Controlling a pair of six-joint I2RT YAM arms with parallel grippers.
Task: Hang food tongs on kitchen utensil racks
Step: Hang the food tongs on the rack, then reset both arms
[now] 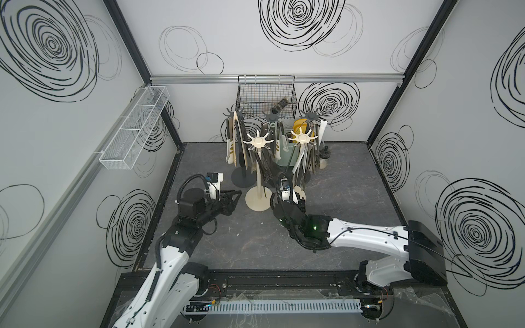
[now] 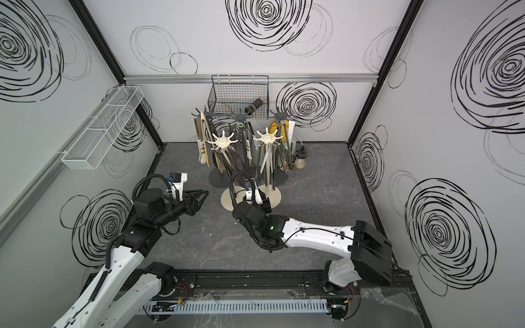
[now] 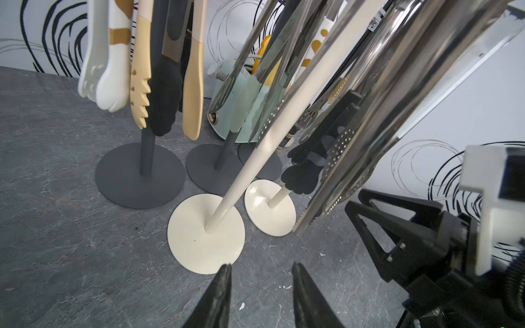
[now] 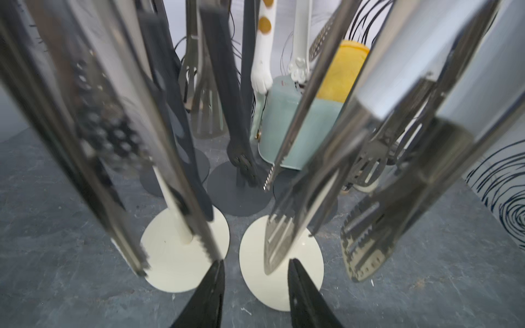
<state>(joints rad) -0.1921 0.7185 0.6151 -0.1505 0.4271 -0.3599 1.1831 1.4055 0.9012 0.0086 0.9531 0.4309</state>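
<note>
- Left gripper [image 3: 261,267]: stands apart, empty, low before the kitchen utensil racks [image 1: 258,141].
- Food tongs [image 1: 235,142]: hang from the five racks' star tops, clustered mid-back on the table [image 1: 355,198].
- Right gripper [image 4: 255,262]: stands apart, empty, close under hanging steel tongs' tips.

Five tall thin kitchen utensil racks [image 1: 258,141] with round bases and star-shaped hook tops stand bunched upright, three dark grey behind two cream. Long slim food tongs [image 3: 194,93] in steel, black, tan wood and cream hang heads-down from them.
</note>
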